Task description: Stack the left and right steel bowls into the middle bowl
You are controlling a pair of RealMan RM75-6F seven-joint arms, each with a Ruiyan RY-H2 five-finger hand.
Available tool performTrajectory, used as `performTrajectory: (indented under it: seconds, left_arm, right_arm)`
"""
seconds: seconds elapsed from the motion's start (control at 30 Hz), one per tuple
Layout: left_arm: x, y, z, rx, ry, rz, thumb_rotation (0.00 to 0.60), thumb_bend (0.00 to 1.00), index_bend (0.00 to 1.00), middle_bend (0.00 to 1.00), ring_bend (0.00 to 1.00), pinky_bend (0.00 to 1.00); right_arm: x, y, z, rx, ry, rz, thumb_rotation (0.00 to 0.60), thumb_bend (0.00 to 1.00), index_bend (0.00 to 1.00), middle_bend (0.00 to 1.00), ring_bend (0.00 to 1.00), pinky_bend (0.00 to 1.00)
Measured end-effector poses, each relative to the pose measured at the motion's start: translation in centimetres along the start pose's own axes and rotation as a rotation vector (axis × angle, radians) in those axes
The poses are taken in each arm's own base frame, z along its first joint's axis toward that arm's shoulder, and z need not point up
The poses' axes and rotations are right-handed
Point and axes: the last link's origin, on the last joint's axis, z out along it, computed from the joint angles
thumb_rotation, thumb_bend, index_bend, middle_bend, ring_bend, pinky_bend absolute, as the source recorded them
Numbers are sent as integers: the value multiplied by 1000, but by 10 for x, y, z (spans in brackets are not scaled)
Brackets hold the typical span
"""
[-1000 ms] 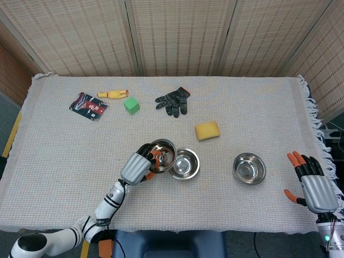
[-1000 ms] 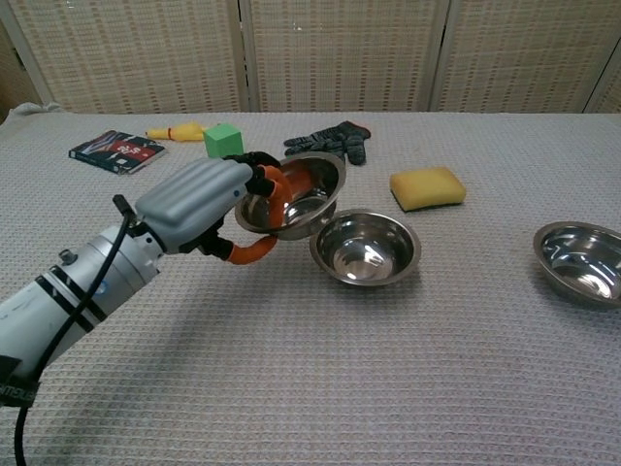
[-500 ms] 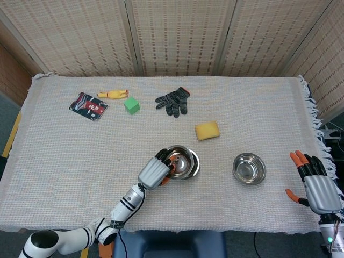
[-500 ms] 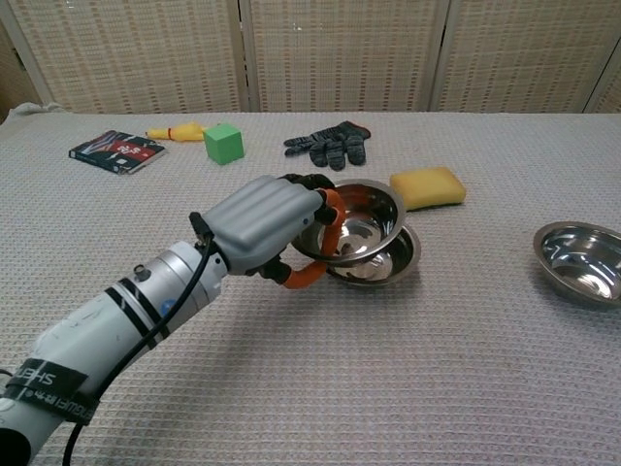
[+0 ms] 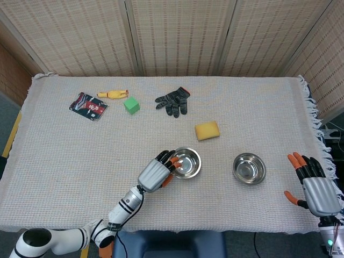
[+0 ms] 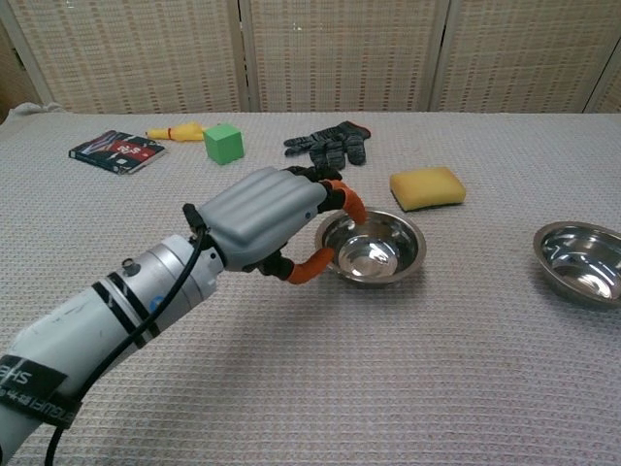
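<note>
The left steel bowl (image 5: pixel 188 163) (image 6: pixel 376 249) sits nested inside the middle bowl at the table's centre front; the two read as one stack. My left hand (image 5: pixel 156 173) (image 6: pixel 262 218) is at the stack's left rim, fingers hooked over the edge and thumb against the outside, still pinching the top bowl. The right steel bowl (image 5: pixel 249 168) (image 6: pixel 582 260) stands alone on the cloth to the right. My right hand (image 5: pixel 314 185) hovers at the table's right front edge, well apart from that bowl, fingers spread and holding nothing. It does not show in the chest view.
A yellow sponge (image 5: pixel 207 130) lies just behind the stack. Further back are a black glove (image 5: pixel 173 101), a green cube (image 5: pixel 131 105), a yellow toy (image 5: pixel 112 94) and a dark packet (image 5: pixel 88 106). The woven cloth (image 5: pixel 64 161) covers the table.
My left hand carried the left bowl rightwards over the middle bowl and lowered it in; the bowl now sits level inside. The right hand has barely moved.
</note>
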Motion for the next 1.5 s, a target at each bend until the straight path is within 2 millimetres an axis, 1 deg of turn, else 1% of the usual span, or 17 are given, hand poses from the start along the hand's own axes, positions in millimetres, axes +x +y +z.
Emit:
performTrajectory:
  seconds: [0.1, 0.17, 0.2, 0.23, 0.33, 0.43, 0.5, 0.63, 0.7, 0.77, 0.87, 0.9, 1.07, 1.23, 1.33, 1.43, 1.5]
  left_arm:
    - [8, -21, -21, 32, -14, 9, 600, 478, 210, 169, 41, 180]
    - [13, -41, -43, 74, -35, 10, 600, 471, 184, 152, 28, 179]
    - [15, -50, -53, 98, -45, 9, 600, 462, 164, 141, 20, 178]
    - [18, -61, -68, 132, -61, 7, 600, 453, 148, 131, 14, 177]
    - [23, -87, -103, 226, -98, -15, 600, 441, 122, 116, 2, 175]
    - [27, -102, -124, 291, -114, -54, 600, 443, 114, 114, 0, 176]
    - [29, -108, -132, 315, -117, -71, 600, 443, 114, 113, 0, 176]
    - [32, -115, -140, 326, -106, -92, 600, 444, 129, 115, 1, 176]
    - [33, -118, -142, 329, -100, -98, 600, 444, 135, 116, 1, 176]
    - [34, -122, -144, 333, -95, -104, 600, 444, 146, 117, 2, 176]
    - [35, -124, -144, 331, -81, -118, 600, 443, 204, 141, 26, 180]
    - [36, -125, -144, 329, -72, -122, 600, 444, 225, 155, 37, 183]
    - [35, -131, -144, 328, -33, -116, 600, 443, 252, 165, 42, 186]
    - [34, -134, -145, 347, -27, -120, 600, 442, 275, 165, 42, 186]
    - [34, -135, -146, 355, -26, -113, 600, 443, 277, 165, 42, 186]
    - [34, -137, -146, 367, -25, -112, 600, 443, 277, 165, 42, 186]
    - [35, -139, -147, 374, -24, -114, 600, 442, 277, 165, 42, 186]
  right_arm:
    - [-8, -4, 2, 29, -30, -18, 600, 112, 0, 0, 0, 0]
    - [-18, -10, 6, 61, -56, -31, 600, 113, 16, 0, 0, 0]
    - [-22, -13, 8, 75, -68, -39, 600, 113, 47, 0, 0, 0]
    - [-27, -16, 10, 89, -78, -48, 600, 113, 72, 0, 0, 0]
    - [-44, -28, 21, 138, -112, -90, 600, 114, 168, 0, 0, 0]
    - [-61, -37, 31, 172, -145, -144, 600, 122, 222, 0, 0, 0]
    - [-72, -41, 38, 180, -170, -177, 600, 142, 243, 0, 0, 0]
    - [-88, -44, 50, 155, -206, -213, 600, 205, 290, 0, 0, 0]
    - [-95, -44, 56, 139, -218, -229, 600, 249, 329, 0, 0, 0]
    - [-100, -45, 61, 131, -219, -240, 600, 303, 395, 5, 0, 0]
    - [-104, -45, 66, 123, -210, -242, 600, 379, 503, 40, 0, 0]
    - [-106, -45, 67, 120, -209, -242, 600, 388, 533, 51, 0, 0]
    - [-110, -45, 72, 116, -201, -243, 600, 390, 583, 68, 0, 0]
    - [-104, -49, 71, 132, -151, -211, 600, 397, 649, 93, 0, 0]
    - [-95, -56, 70, 160, -85, -173, 600, 397, 686, 93, 0, 0]
    - [-81, -68, 70, 205, 2, -119, 600, 397, 690, 98, 0, 0]
    - [-70, -81, 72, 243, 64, -78, 600, 397, 690, 105, 0, 0]
